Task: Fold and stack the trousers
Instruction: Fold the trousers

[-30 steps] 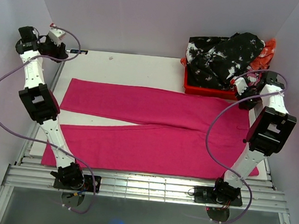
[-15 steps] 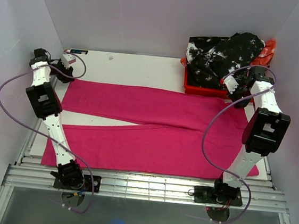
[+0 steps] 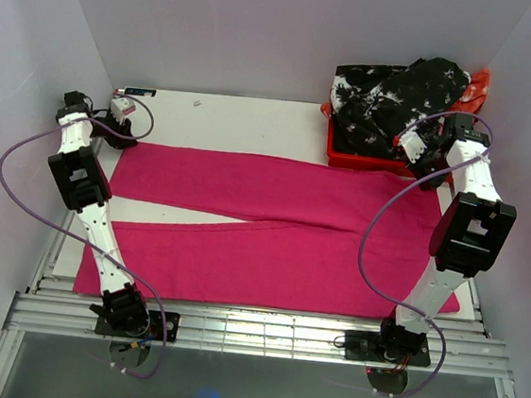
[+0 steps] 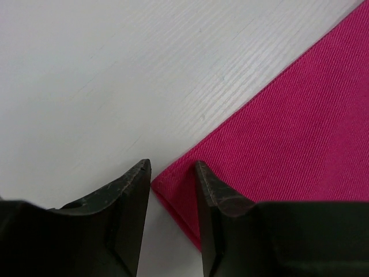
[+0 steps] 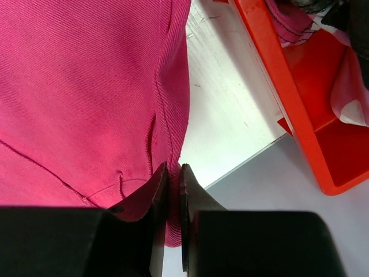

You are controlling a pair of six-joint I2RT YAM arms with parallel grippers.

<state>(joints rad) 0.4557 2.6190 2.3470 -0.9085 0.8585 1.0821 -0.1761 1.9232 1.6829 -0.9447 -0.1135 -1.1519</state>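
Now the trousers (image 3: 272, 228) lie flat on the white counter (image 3: 226, 119), with the waist to the right and the two legs reaching to the left. The far leg lies straight. The near leg goes a little apart from it toward the left, so a thin wedge of bare counter shows between them. The near edge of the near leg comes close to the front edge of the counter.

The left fingers (image 4: 130, 196) are at the far left corner of the far leg. They stand apart, one on each side of the hem corner, and the cloth between them is not pinched. Beyond this corner the counter is bare, a wide strip going behind the far leg.

The right fingers (image 5: 155, 196) are at the far right corner of the waist. They are clenched, with only a slit between them, and the waist edge of the trousers appears to be caught in it. Room is small on this side: only a narrow strip of counter separates the waist edge from the red crate (image 3: 365, 157), and the counter's own edge runs just beside the fingers. The crate holds a heap of dark printed cloth (image 3: 395, 99).
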